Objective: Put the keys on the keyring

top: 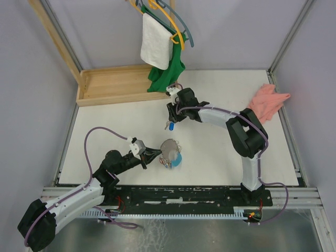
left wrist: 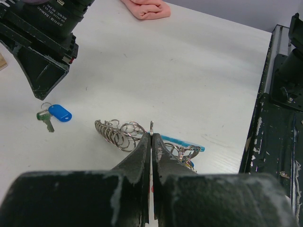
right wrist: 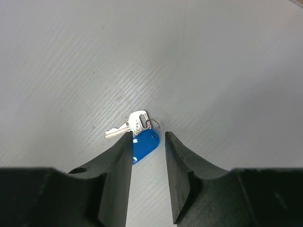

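Barely legible "DAMIAO" label (left wrist: 53, 18) over key (left wrist: 46, 121)

A small silver key with a blue tag (right wrist: 136, 125) lay flat on the white desk (right wrist: 227, 71). A bunch of shiny silver rings (left wrist: 119, 135) was held in my left gripper, apart.

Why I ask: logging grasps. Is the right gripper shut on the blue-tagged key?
No, the right gripper stands open, its fingers either side of the blue-tagged key lying on the table.
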Motion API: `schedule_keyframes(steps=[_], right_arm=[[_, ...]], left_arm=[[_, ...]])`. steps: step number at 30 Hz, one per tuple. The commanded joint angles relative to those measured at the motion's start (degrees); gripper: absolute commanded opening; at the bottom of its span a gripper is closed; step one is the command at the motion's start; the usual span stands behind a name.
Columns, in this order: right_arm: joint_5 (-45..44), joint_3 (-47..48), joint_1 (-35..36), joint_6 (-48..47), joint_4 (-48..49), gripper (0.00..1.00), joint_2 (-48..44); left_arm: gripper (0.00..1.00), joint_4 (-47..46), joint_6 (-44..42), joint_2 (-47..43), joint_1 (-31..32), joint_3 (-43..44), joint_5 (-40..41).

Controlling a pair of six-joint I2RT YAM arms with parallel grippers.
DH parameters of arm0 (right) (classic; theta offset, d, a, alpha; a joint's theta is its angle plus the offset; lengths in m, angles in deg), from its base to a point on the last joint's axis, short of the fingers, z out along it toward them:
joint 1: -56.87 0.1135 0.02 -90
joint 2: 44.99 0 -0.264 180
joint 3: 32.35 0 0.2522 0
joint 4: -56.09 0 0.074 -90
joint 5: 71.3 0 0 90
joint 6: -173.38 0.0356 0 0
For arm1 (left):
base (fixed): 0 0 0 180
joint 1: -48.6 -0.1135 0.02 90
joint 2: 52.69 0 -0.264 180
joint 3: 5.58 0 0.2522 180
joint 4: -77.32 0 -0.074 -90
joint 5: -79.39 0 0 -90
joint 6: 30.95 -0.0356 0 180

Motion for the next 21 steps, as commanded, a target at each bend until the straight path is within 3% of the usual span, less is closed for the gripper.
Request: schedule_keyframes(steps=[1,12,21], right_arm=[[1.0,3.2,-0.7,0.3,-0.5,0.4,2.0],[7.0,3.9,-1.9,3.7,1.9,0.36,6.6],[9.4,3.3,-2.5,4.1,2.1,0.16,5.1]], left_arm=[[0.03,-3.5,-2.5,-0.4,-0.1,1.1,-0.1],[0.03,-3.4,-2.6,-0.3,-0.1,1.2,-0.3],[0.03,-3.3,-2.6,-0.3,-0.1,1.2,-0.4]])
